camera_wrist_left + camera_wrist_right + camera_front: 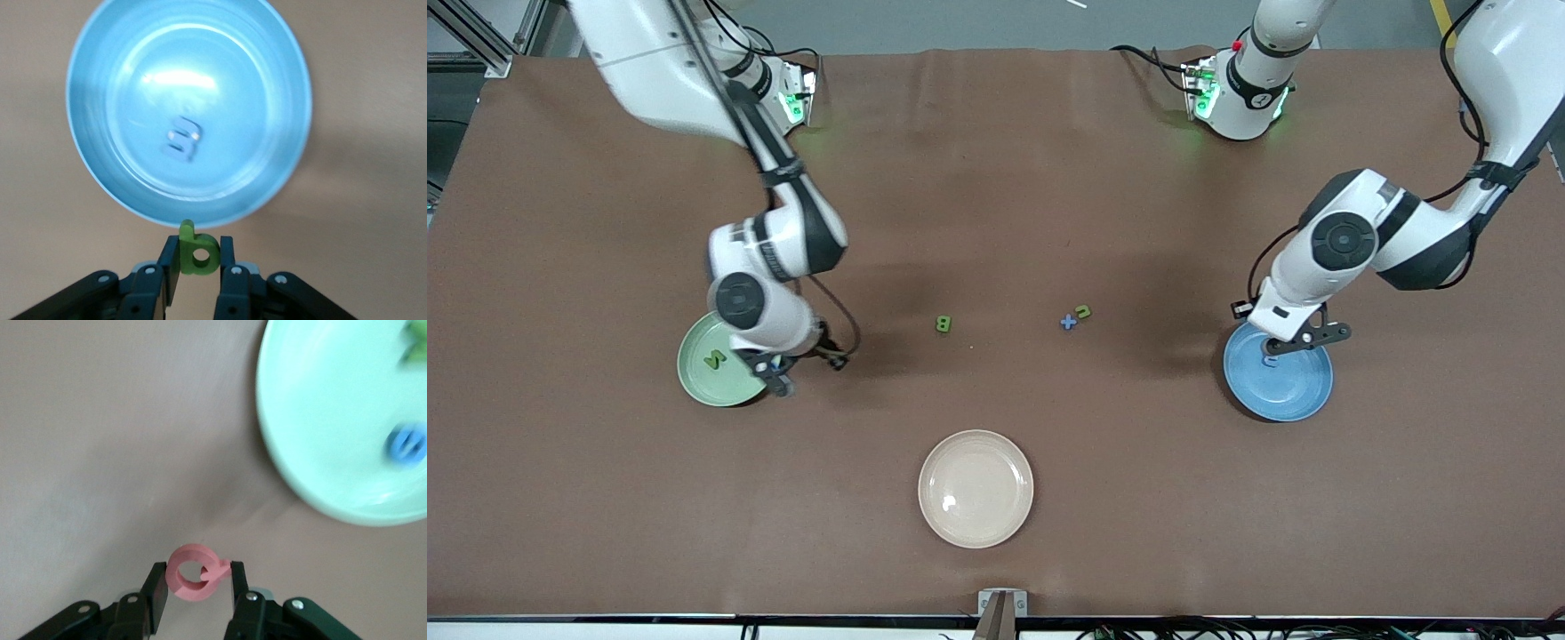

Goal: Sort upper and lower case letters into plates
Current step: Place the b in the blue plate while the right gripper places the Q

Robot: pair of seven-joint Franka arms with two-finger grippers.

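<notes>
Currently mid-delivery: left gripper [194, 267] pinches green foam lowercase b [195, 253] at medium blue round plate [120, 193] rim; right gripper [195, 588] pinches pink foam Q [193, 572] beside pale mint green round plate [300, 487]. Next: centre over plates, release.

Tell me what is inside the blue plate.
The blue plate holds one pale blue letter. In the front view, the left end effector covers part of the plate.

A cream plate [975, 488] (glossy, catching the light) lies on the brown table [605, 498], roughly midway between the right gripper [778, 380] and the left gripper [1270, 358].
</notes>
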